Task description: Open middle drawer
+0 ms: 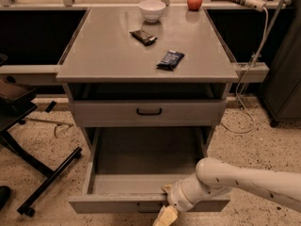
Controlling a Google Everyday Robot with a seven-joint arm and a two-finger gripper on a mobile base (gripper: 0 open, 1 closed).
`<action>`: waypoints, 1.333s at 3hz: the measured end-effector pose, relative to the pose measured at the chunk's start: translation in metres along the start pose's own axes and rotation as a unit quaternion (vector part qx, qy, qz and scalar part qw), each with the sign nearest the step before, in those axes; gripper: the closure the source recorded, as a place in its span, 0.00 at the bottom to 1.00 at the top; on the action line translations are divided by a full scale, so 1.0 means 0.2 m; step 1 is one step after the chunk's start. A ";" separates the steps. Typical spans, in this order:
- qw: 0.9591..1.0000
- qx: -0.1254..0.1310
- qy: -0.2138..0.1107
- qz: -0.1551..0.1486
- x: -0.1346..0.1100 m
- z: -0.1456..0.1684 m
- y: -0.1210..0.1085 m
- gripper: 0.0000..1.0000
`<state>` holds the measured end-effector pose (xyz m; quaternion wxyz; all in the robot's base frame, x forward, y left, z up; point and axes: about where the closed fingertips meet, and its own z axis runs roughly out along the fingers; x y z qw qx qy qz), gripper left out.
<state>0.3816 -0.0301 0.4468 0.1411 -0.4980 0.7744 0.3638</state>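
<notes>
Middle drawer (108,204): pulled well out beneath the tabletop's (103,55) front edge, grey interior showing.
Gripper (165,215): against the drawer's front panel, below the front edge's middle; fully open.
Tabletop: bowl (152,9) and apple (194,1) at back edge.

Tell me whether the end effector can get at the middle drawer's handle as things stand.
Probably yes. The end effector hangs at the front of the pulled-out middle drawer, right beside its handle, and nothing stands between them.
</notes>
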 end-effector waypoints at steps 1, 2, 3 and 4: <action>1.000 -0.018 0.000 0.009 0.04 0.03 0.09 0.00; 1.000 -0.018 0.000 0.009 0.03 0.02 0.09 0.00; 0.999 -0.027 -0.014 0.030 0.07 0.02 0.21 0.00; 0.999 -0.027 -0.014 0.030 0.07 0.02 0.21 0.00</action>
